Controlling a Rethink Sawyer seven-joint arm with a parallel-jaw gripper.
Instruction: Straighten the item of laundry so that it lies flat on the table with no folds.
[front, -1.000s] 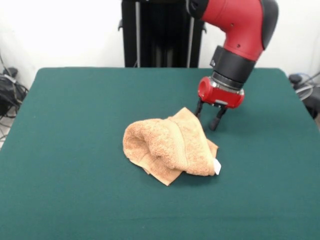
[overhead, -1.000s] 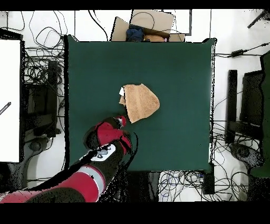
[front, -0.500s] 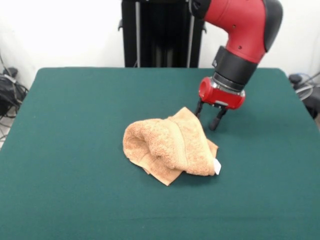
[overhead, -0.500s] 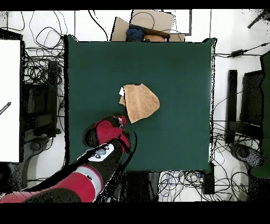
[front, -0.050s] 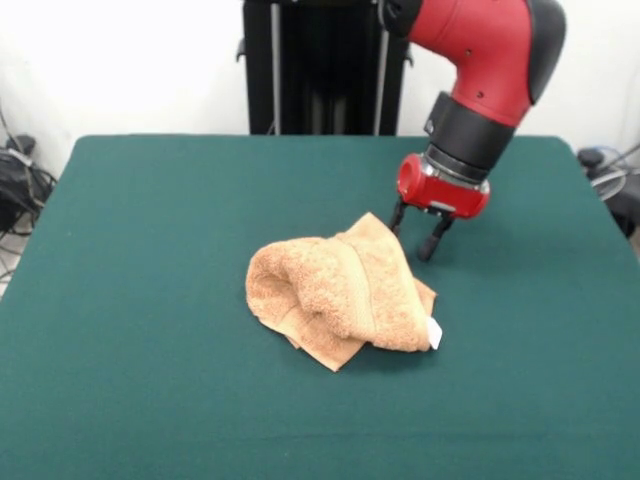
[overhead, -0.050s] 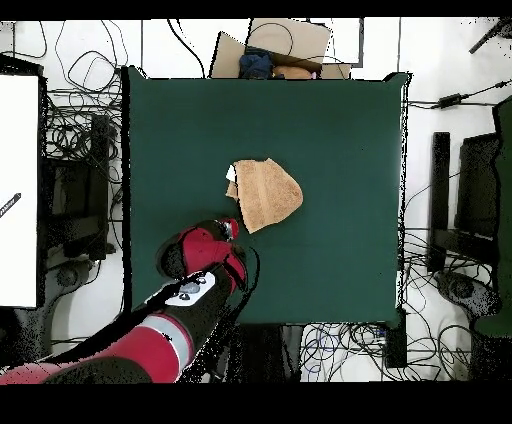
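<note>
Across the middle of the room stood the table (front, -0.050s: 150, 300), its plain dark green top bare apart from the cloth on it; seen from overhead the table (overhead, -0.050s: 330, 130) filled the centre, with tangled cables (overhead, -0.050s: 75, 150) on the floor along its sides and a cardboard box (overhead, -0.050s: 285, 42) beyond its far edge. No brand, label text or other writing could be read anywhere; the one tag present was too small to show print.

The arm (front, -0.050s: 490, 60), red with black joints, came down over the table to the wrist ring. From overhead the arm (overhead, -0.050s: 165, 335) crossed the table's edge near one corner.

The towel (front, -0.050s: 335, 290) lay near the table's centre, a light orange-tan terry cloth. It was not flat: bunched into a rounded heap, folded over itself, with a woven border band running across the top of the heap and a layered corner sticking out toward the camera. In the overhead view the towel (overhead, -0.050s: 265, 194) read as a compact, roughly triangular lump.

The gripper (front, -0.050s: 420, 234) hung just beside the towel's far corner, its two dark fingers parted with green table showing between them, holding nothing. One finger looked close to the cloth's tip; contact could not be confirmed.

The small white tag (front, -0.050s: 435, 334) stuck out at the towel's edge on the side below the gripper.
</note>
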